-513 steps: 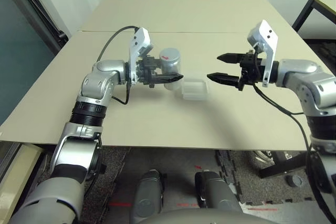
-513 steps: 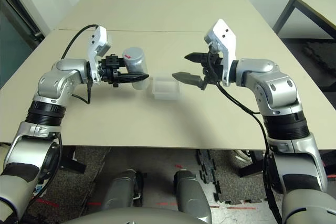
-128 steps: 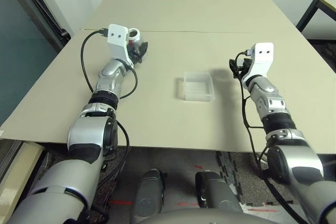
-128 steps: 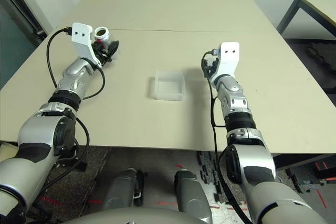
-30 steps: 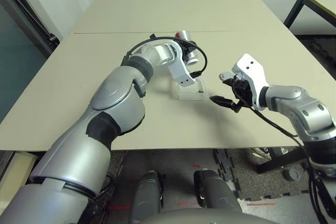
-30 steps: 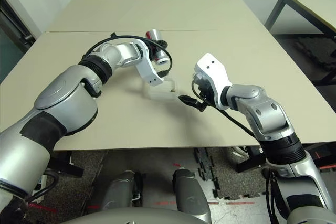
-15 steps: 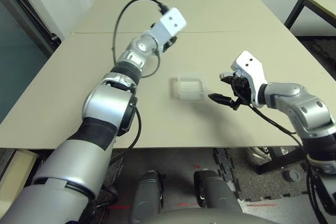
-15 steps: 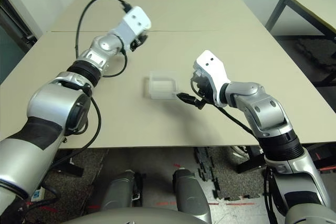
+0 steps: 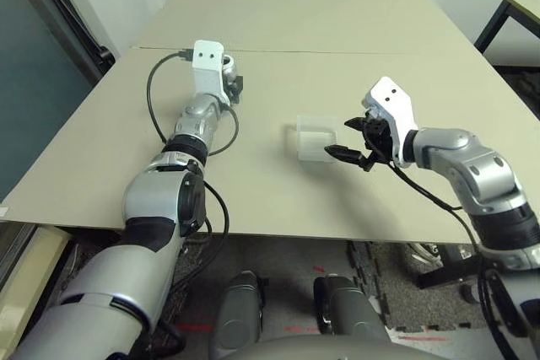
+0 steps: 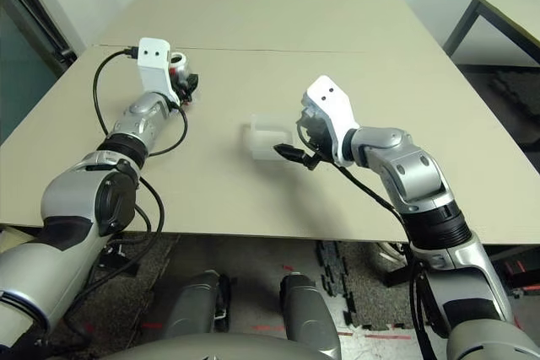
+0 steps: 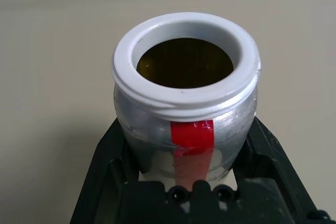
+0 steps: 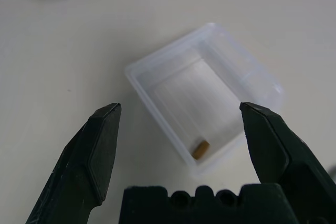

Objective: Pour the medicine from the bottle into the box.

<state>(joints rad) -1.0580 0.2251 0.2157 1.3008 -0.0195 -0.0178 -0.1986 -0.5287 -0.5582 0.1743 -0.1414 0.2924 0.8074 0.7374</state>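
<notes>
The bottle (image 11: 186, 129) is silver with a red label strip and an uncapped white-rimmed mouth. My left gripper (image 11: 186, 153) is shut on it, one black finger on each side of its body. In the head views the gripper and the bottle (image 10: 179, 62) are far out on the left, near the table seam. The box (image 9: 314, 137) is a clear shallow tray at mid-table, with one small brown pill (image 12: 199, 149) in a corner of it. My right gripper (image 9: 344, 138) is open at the box's right edge, its fingers (image 12: 102, 148) spread narrower than the box (image 12: 210, 85).
The tan table (image 9: 354, 56) is two tops joined at a seam (image 9: 337, 51) behind the box. A black cable (image 9: 160, 94) loops from the left wrist. A dark-legged second table (image 9: 510, 10) stands at the far right.
My left arm has swung left, away from the box, with the bottle still in its grip. My right gripper has come closer to the box's right edge. The head camera has shifted slightly.
</notes>
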